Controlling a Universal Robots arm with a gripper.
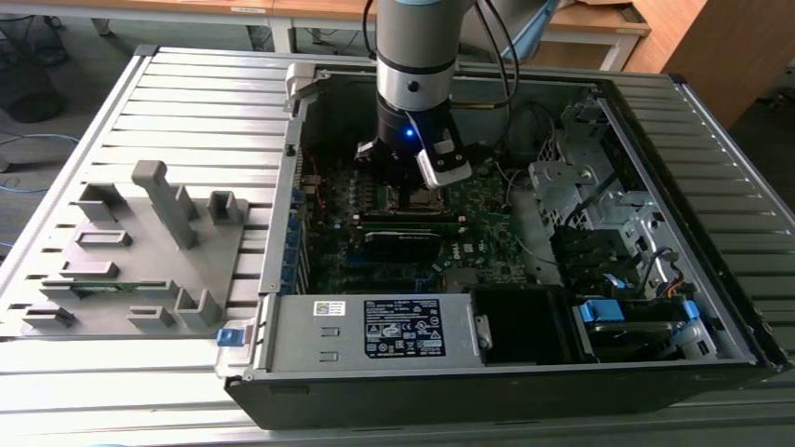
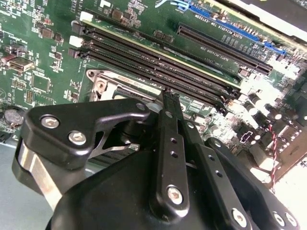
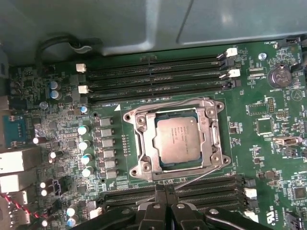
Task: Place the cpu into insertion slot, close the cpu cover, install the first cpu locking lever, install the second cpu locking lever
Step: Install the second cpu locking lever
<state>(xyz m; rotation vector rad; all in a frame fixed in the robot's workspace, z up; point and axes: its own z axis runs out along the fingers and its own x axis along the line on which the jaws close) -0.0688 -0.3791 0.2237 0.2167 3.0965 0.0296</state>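
In the first wrist view the cpu [image 3: 177,139], a dull grey square chip, lies flat in the insertion slot [image 3: 213,143]. The cpu cover [image 3: 145,143], a silvery frame, lies down around it, and the chip shows through its window. Thin wire levers [image 3: 192,176] run along two sides of the slot. My gripper [image 3: 165,191] is beside the slot at the edge nearest the memory slots, shut, with nothing visible between the fingers [image 2: 171,103]. In the exterior view the gripper [image 1: 404,182] hangs low over the board inside the case.
Long black memory slots [image 3: 153,76] flank the socket on two sides. Capacitors [image 3: 84,143] stand in a row near it. The open computer case [image 1: 286,307] rests on a slatted metal table [image 1: 186,102]. A grey fixture tray [image 1: 137,251] sits on the exterior view's left.
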